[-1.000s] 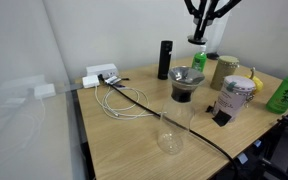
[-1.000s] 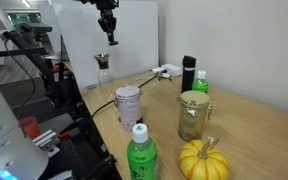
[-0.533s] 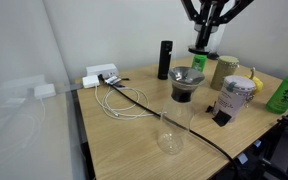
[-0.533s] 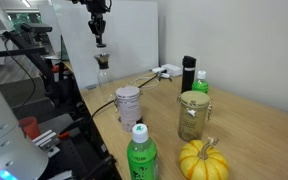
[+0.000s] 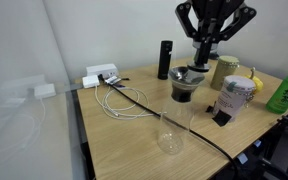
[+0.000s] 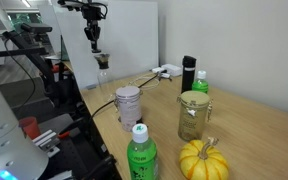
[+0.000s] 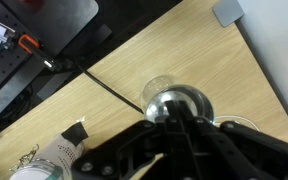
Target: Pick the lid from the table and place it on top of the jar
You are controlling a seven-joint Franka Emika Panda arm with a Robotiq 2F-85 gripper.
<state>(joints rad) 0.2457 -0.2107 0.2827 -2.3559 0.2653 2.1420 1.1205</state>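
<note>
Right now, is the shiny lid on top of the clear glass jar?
No, the clear glass jar stands open at the top, and the end effector holds the lid up in the air.

Your lid (image 7: pixel 180 104) is a small, flat, round disc, shiny silvery-grey. It is clear of the surface (image 5: pixel 124 140), clamped in the closed hand (image 5: pixel 200 64), and in the wrist view its face lies roughly level. In the exterior views the lid itself is small but can be made out.

Your jar (image 5: pixel 171 129) is a clear glass cylinder. It stands upright on the wooden surface near the front edge, with its mouth open and uncovered. Lid and jar are apart.
</note>
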